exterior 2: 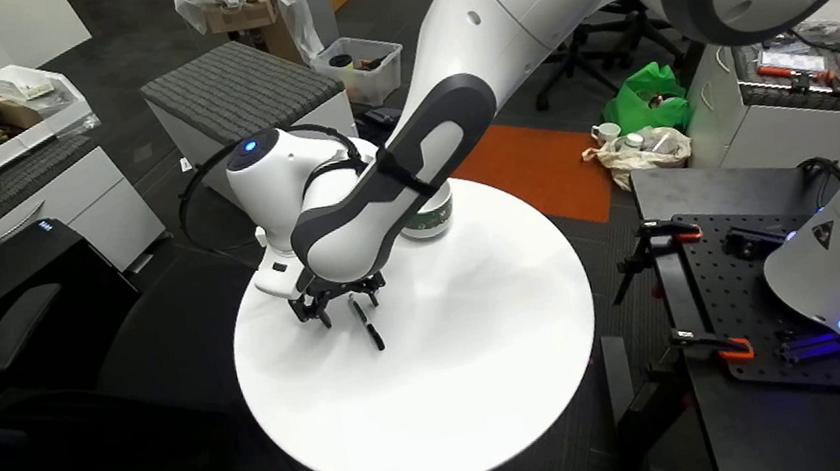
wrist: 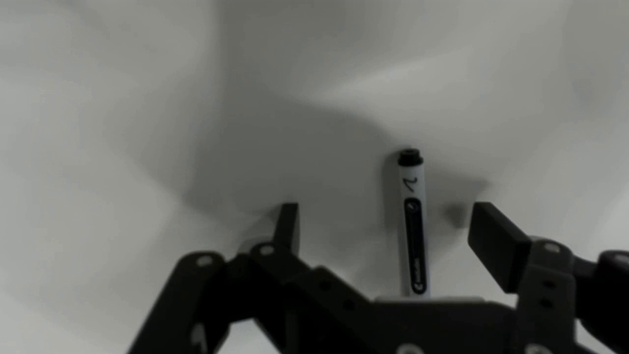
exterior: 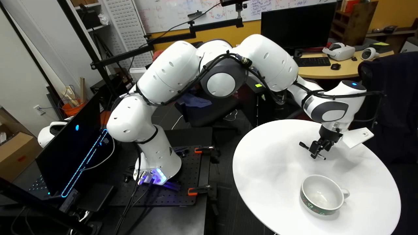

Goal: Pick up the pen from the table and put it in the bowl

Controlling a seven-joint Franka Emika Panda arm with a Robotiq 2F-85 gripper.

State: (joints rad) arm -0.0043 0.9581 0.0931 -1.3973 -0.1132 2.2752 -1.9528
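Observation:
The pen (exterior: 303, 145) lies on the round white table (exterior: 267, 169); it also shows in an exterior view (exterior 2: 370, 331). In the wrist view the pen (wrist: 414, 221) has a white barrel, a black end and a dark label; its lower part is hidden behind the gripper body. My gripper (wrist: 385, 221) is open, its fingers on either side of the pen and not touching it; the pen is nearer the right finger. The gripper shows low over the table in both exterior views (exterior: 320, 152) (exterior 2: 350, 311). The white bowl (exterior: 321, 195) has a handle and a green patterned band; the arm partly hides it (exterior 2: 430, 222).
A tan desk (exterior: 313, 72) with a monitor (exterior: 297, 29) and headset (exterior: 341, 52) stands behind the table. A dark chair (exterior 2: 155, 338) stands close to the table. The robot base sits on a black bench (exterior: 191, 222) with orange-tipped clamps (exterior: 202, 190).

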